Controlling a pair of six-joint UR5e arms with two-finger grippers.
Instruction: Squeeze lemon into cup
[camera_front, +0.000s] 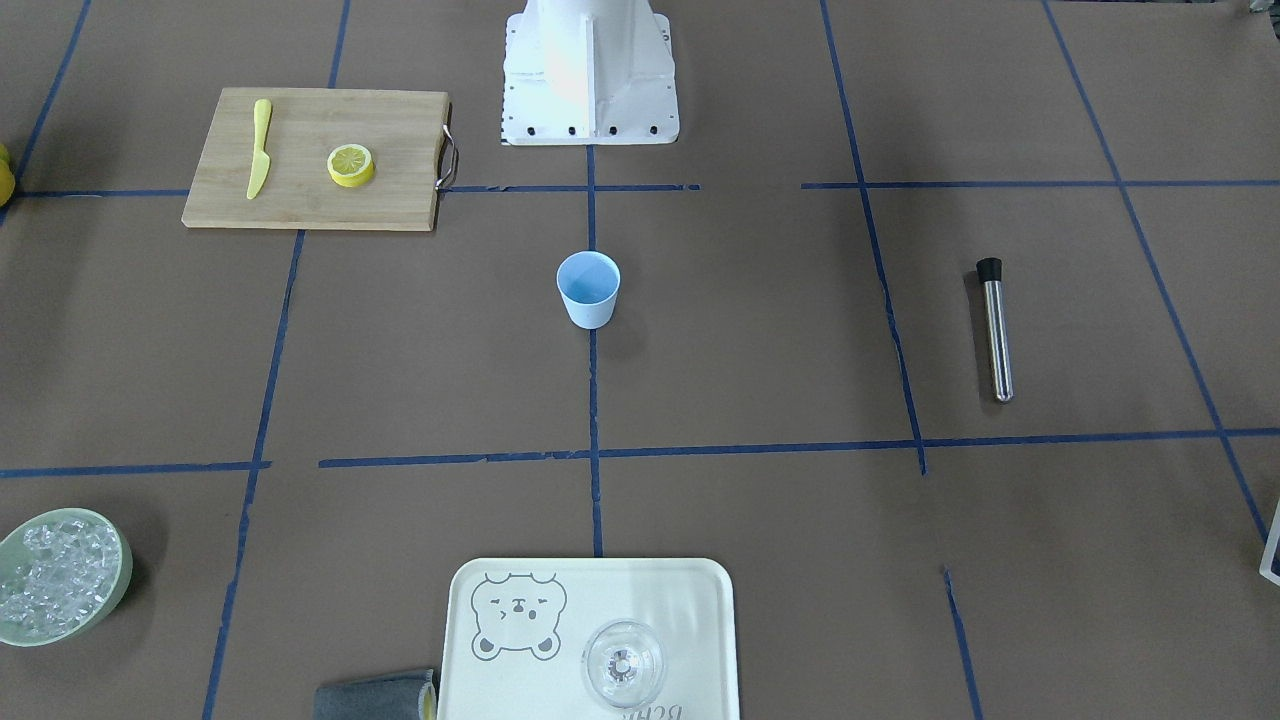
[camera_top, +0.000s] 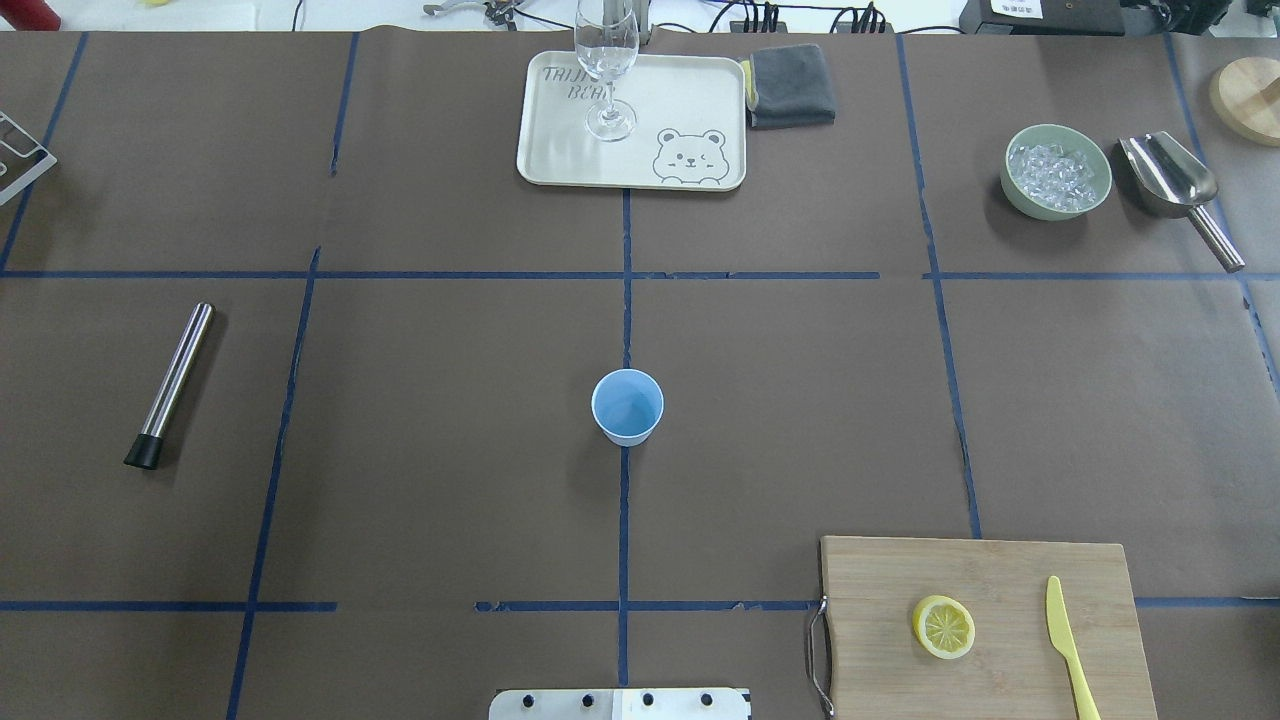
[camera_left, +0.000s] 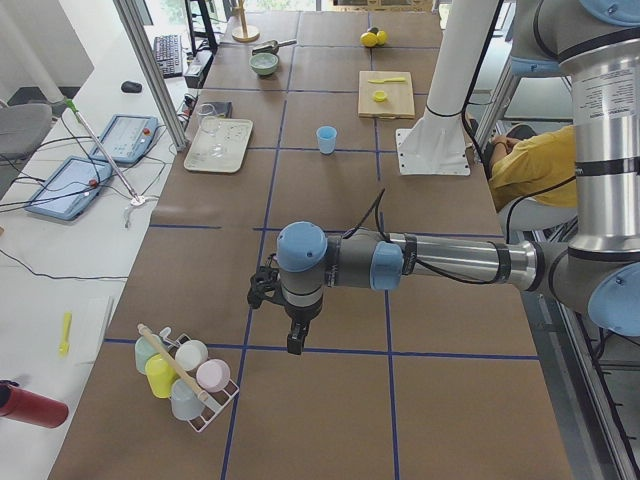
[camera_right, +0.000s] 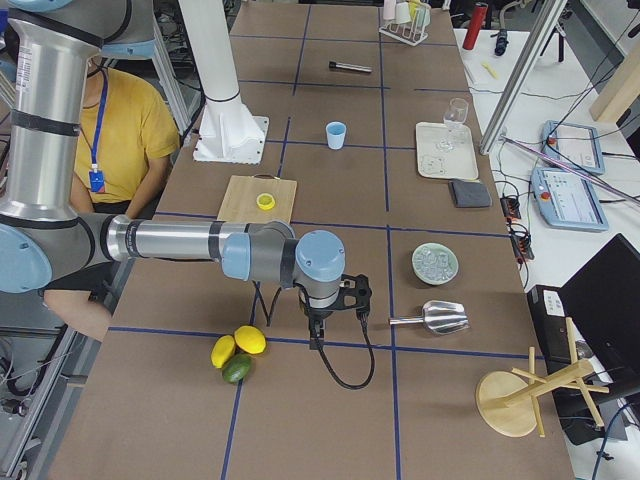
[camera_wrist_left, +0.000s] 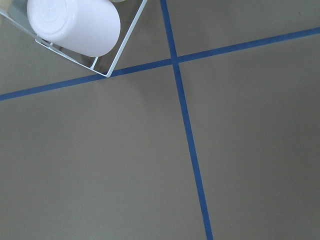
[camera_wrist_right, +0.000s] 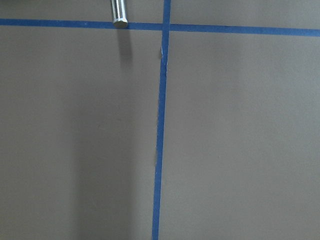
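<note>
Yellow lemon (camera_top: 943, 627), cup (camera_top: 627, 406) overhead, arms (camera_left: 440, 262) side-views only

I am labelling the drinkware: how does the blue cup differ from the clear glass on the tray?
The cup is opaque pale blue; the glass is transparent. The cup is short with no stem; the glass is taller, on a stem and foot. The cup stands on the table itself; the glass stands on the cream tray. Both are upright and look empty.
</note>
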